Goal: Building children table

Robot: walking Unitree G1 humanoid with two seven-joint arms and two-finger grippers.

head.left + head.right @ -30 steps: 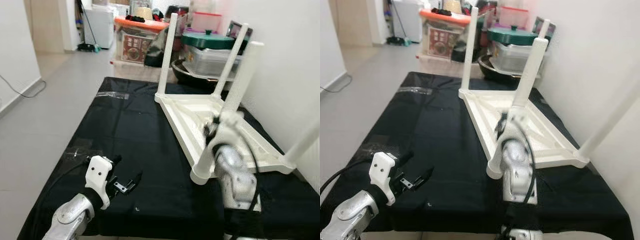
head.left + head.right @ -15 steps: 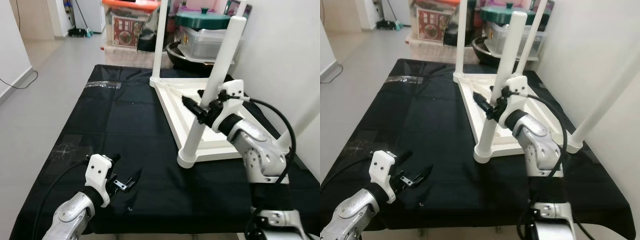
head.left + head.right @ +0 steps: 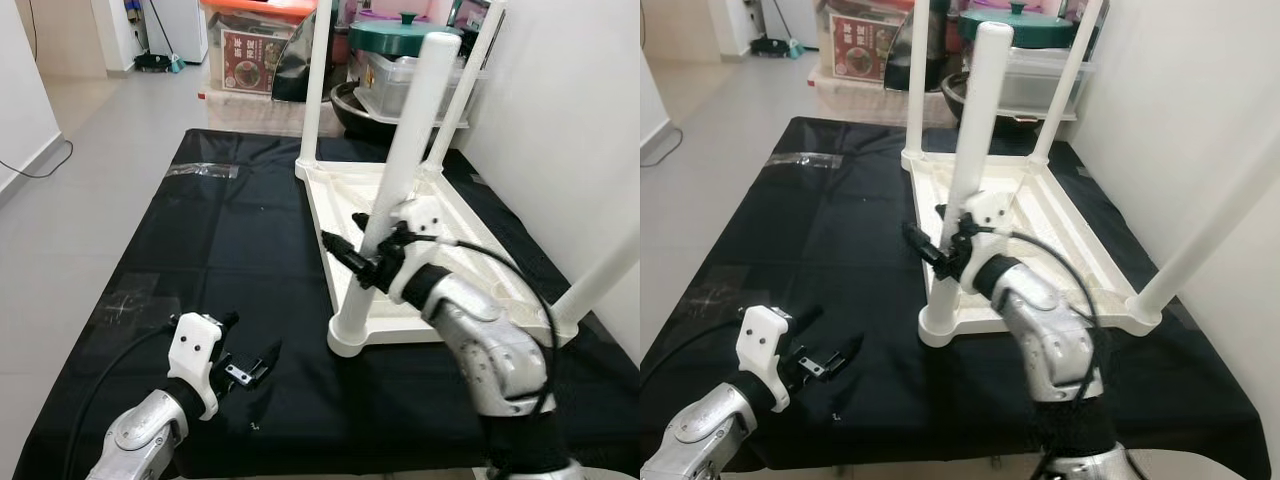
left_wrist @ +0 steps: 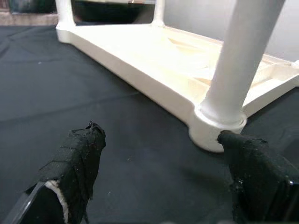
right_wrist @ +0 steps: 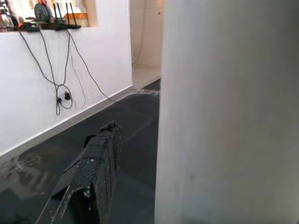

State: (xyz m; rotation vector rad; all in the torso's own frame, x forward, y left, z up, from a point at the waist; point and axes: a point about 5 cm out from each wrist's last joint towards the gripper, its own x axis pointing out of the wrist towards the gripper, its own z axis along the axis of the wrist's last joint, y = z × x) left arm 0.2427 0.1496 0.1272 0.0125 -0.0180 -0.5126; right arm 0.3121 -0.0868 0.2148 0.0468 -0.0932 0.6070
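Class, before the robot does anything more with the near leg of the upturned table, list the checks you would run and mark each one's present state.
1. Right gripper around the near table leg: ok.
2. Leg seated in its corner socket: cannot tell.
3. White children's table lying upside down on the black cloth: ok.
4. Left gripper open, apart from the table: ok.
5. All four legs upright: ok.

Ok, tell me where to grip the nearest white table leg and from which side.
Grip the nearest table leg around the middle of its round shaft, well above the corner socket, coming from the front. The leg stands upright on the upturned tabletop, free all round, and the right gripper already straddles it there.
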